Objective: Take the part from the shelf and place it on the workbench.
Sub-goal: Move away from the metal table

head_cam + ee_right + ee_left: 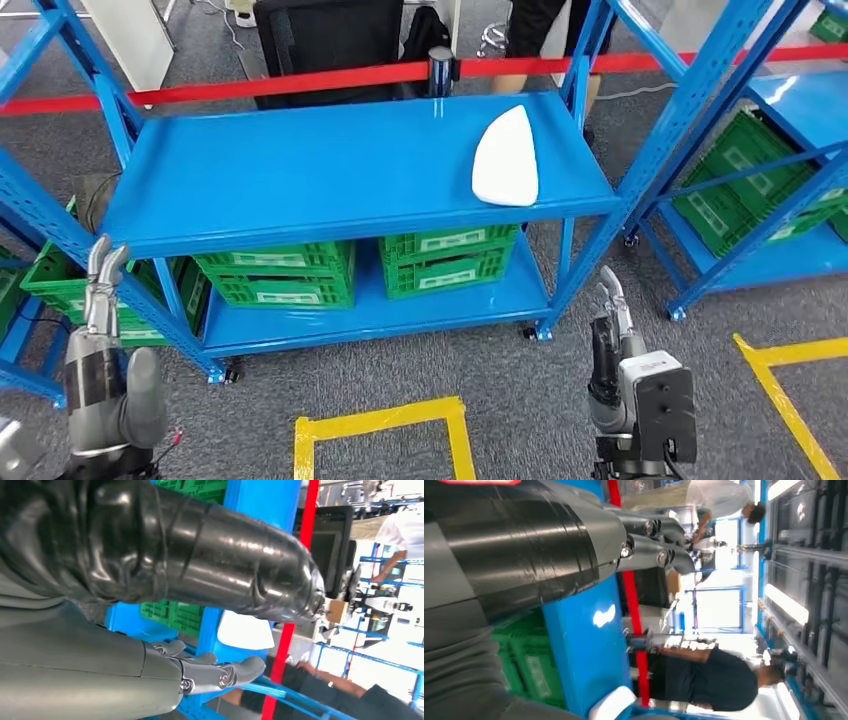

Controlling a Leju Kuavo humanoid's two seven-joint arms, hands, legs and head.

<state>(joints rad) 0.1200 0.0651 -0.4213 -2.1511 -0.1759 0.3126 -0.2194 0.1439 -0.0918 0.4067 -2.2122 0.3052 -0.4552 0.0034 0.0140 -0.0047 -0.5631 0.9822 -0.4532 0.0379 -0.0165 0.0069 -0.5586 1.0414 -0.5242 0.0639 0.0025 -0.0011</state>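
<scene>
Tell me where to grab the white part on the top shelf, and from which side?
Probably by its broad rounded end, which lies at the shelf's front edge. The white part lies flat, narrow tip pointing away, so come from the front with the right hand, the nearer one.

Silver-grey arms end in each grey-fingered hand (pixel 610 330), the wrists wearing wrinkled black covers.
</scene>
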